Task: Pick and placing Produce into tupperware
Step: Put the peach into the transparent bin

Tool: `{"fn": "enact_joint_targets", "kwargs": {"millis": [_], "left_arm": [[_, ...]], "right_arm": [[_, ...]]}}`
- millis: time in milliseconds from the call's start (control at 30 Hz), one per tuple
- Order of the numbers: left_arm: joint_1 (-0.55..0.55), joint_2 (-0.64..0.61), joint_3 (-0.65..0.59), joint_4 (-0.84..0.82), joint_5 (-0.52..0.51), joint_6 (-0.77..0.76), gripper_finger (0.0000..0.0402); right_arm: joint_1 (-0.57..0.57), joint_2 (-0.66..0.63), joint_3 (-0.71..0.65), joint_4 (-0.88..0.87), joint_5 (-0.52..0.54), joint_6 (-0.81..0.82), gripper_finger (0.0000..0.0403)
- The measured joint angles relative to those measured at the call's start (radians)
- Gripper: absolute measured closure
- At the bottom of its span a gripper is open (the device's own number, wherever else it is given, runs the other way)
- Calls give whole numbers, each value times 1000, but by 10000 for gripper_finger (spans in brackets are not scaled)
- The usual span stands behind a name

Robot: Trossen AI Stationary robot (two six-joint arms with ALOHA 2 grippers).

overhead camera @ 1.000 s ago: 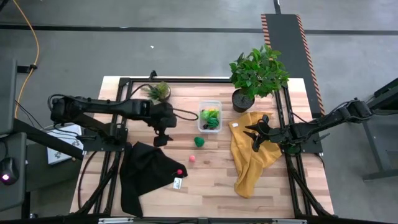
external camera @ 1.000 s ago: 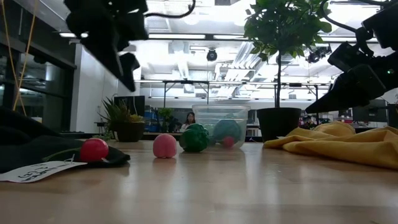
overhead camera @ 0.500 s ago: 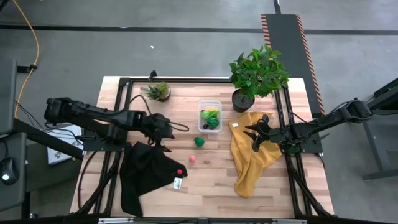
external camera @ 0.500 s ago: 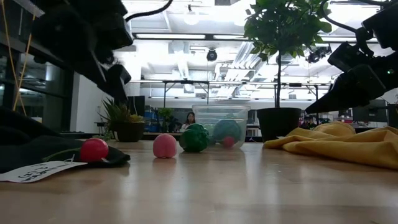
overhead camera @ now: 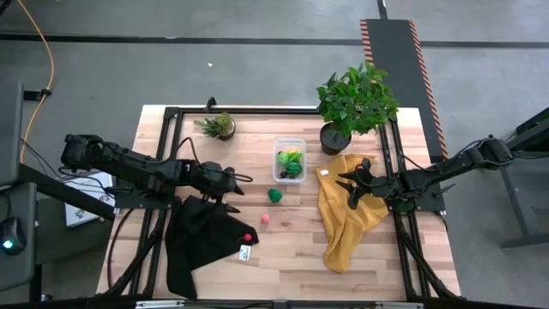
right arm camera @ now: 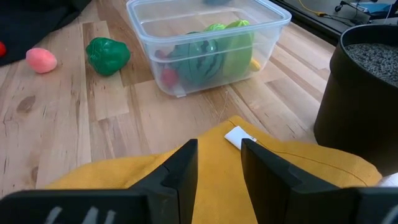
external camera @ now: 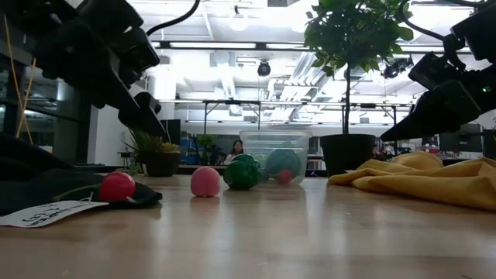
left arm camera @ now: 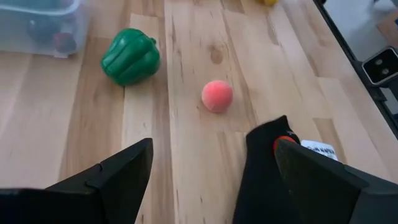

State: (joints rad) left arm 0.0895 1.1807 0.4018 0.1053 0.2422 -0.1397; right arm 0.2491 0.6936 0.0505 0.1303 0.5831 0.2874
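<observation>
The clear tupperware stands mid-table and holds a striped melon, a light-green piece, a yellow piece and a small red one. A green pepper and a pink ball lie on the wood near it. A red piece rests on the black cloth. My left gripper is open and empty above the cloth's far corner, left of the pepper and the pink ball. My right gripper is open and empty over the yellow cloth.
A large potted plant stands at the far right beside the tupperware, and a small one at the far left. A white tag lies on the black cloth. Bare wood lies along the near edge between the two cloths.
My left arm has moved toward the table's near edge and come down. Its gripper has turned from pointing down near the small plant's side to pointing toward the pepper and the pink ball, low over the black cloth. The produce has not moved.
</observation>
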Motion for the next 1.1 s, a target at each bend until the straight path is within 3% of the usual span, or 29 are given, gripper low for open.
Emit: {"fn": "enact_joint_targets", "kwargs": {"millis": [267,600,1100], "left_arm": [[0,1,-106,191,-55,15,76],[0,21,-162,302,-60,109,76],[0,239,-163,549,-23,251,76]], "right_arm": [[0,0,0,0,0,0,289],[0,0,0,0,0,0,289],[0,0,0,0,0,0,289]]}}
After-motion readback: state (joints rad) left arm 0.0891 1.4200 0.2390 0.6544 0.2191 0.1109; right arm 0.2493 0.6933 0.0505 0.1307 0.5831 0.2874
